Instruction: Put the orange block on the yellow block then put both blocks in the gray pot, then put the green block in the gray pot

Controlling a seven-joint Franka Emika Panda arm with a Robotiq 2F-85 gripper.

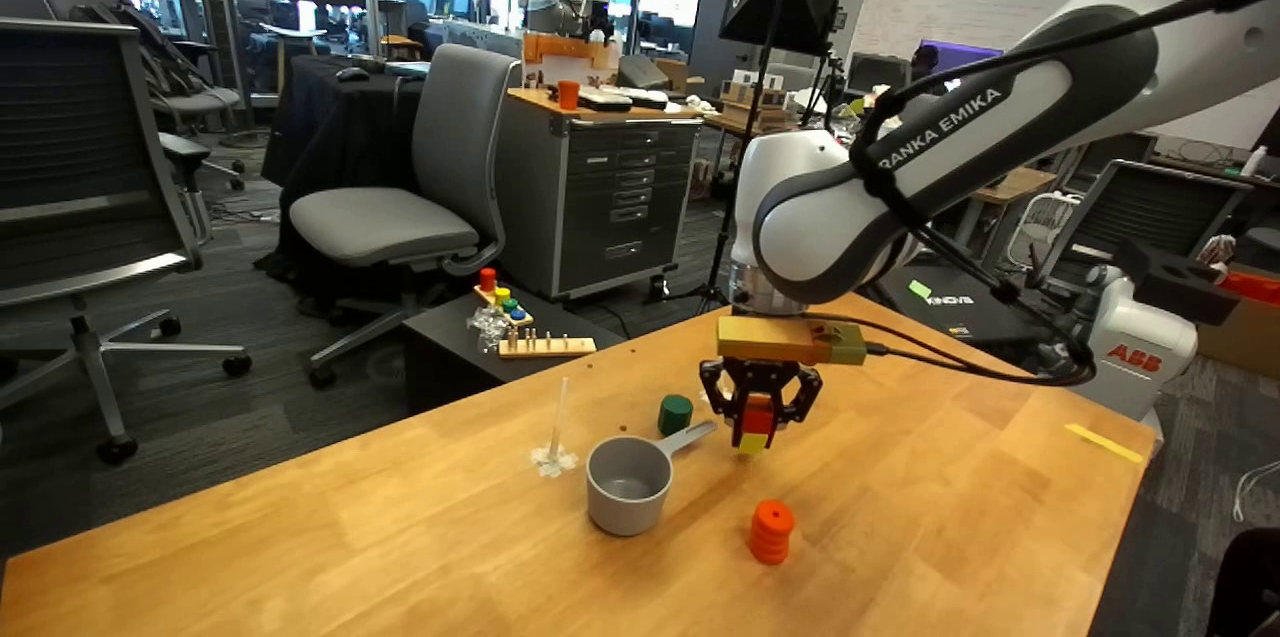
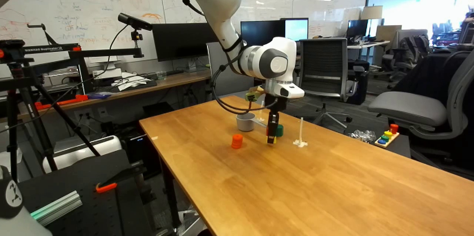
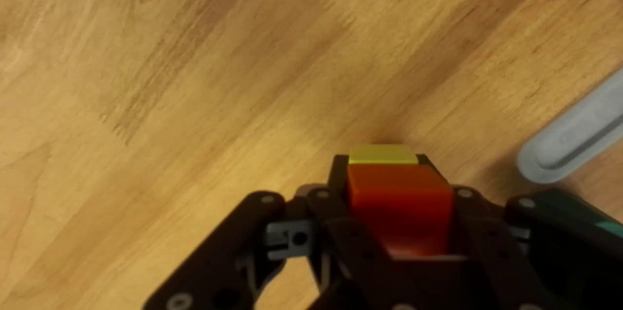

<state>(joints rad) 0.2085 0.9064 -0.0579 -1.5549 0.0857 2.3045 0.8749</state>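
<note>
We see the gripper [image 1: 754, 441] holding the stacked orange block [image 3: 400, 203] and yellow block [image 3: 383, 154] — our wrist view crops the gray pot [image 3: 574, 130].

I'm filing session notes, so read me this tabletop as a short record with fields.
orange block: on top of the yellow block
tool: closed around both
stack lifted: cannot tell
gray pot: upright on the table, no block visible inside
green block: outside the pot, near its handle
orange ribbed cylinder: upright on the table
still to do: all blocks into pot
</note>
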